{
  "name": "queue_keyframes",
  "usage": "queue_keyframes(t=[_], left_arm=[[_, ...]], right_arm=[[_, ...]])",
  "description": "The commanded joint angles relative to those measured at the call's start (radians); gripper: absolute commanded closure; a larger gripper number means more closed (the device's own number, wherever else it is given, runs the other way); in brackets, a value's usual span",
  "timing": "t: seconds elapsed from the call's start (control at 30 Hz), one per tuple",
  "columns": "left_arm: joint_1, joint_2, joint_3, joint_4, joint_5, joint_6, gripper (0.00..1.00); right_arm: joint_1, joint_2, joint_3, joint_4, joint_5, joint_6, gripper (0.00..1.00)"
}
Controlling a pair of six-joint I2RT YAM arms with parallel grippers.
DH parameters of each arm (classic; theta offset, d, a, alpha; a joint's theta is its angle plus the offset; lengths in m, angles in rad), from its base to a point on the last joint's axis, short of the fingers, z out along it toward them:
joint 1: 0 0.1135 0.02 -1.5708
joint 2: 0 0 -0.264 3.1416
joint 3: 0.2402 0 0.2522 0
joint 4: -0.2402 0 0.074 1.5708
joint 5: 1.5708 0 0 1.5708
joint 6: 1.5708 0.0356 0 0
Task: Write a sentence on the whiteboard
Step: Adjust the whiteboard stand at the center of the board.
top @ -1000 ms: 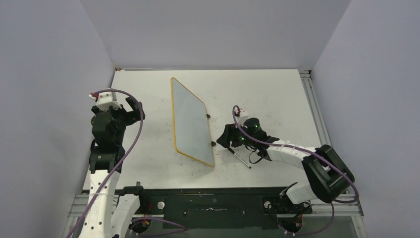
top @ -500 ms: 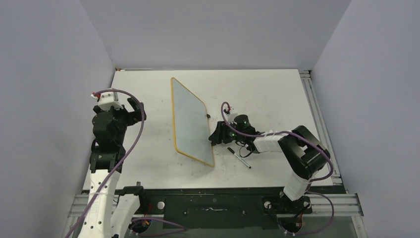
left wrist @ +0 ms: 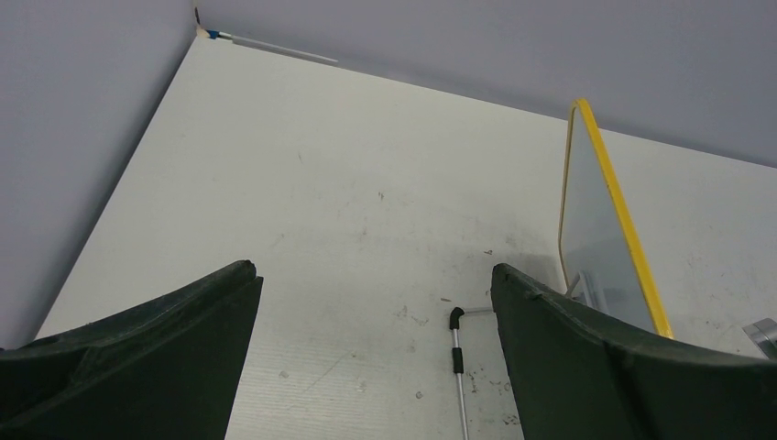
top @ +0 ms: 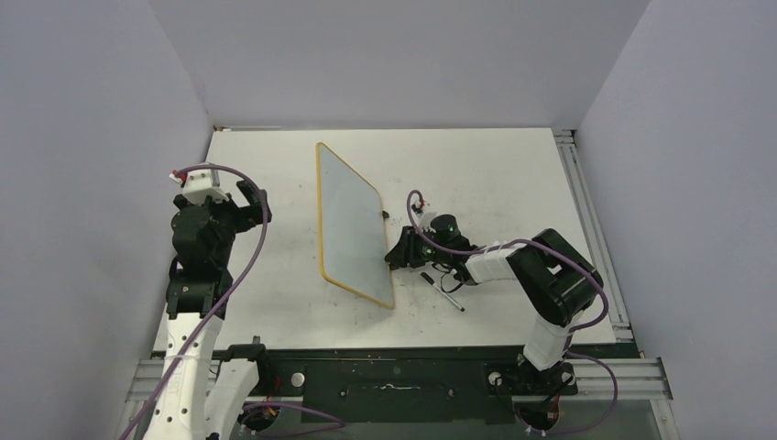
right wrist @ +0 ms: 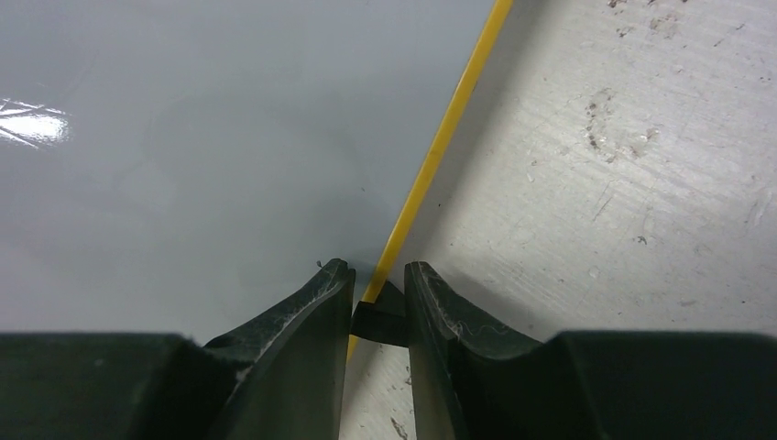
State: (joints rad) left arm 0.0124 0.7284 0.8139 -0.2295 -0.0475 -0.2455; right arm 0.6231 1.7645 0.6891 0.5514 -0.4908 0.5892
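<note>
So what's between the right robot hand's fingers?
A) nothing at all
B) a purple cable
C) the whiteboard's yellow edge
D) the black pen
C: in the right wrist view the right gripper has one finger on each side of the yellow edge of the whiteboard, at its black clip foot. The pen lies apart from the fingers.

No readable text, label, brand or number in any view. whiteboard face is blank, just glare and grey sheen. worktop has only scuffs and dark specks, nothing legible as characters.
</note>
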Motion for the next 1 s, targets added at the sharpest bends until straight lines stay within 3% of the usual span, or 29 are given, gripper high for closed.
queue_keyframes(t=[0.0,0.27,0.7,0.97], left_arm=[[-0.004,-0.004,0.007,0.035,0.005,0.015,0.04],[-0.003,-0.006,0.006,0.032,-0.004,0.015,0.04],[-0.004,-0.001,0.008,0.03,-0.009,0.014,0.04],[-0.004,0.003,0.013,0.022,-0.013,0.015,0.04]], right_arm=[[0.027,-0.025,-0.032,0.085,-0.018,0.024,0.72],[0.084,-0.045,-0.102,0.148,-0.01,0.085,0.74],[0.286,-0.075,-0.141,0.201,0.087,0.139,0.73],[0.308,-0.244,-0.124,-0.012,0.214,0.021,0.61]])
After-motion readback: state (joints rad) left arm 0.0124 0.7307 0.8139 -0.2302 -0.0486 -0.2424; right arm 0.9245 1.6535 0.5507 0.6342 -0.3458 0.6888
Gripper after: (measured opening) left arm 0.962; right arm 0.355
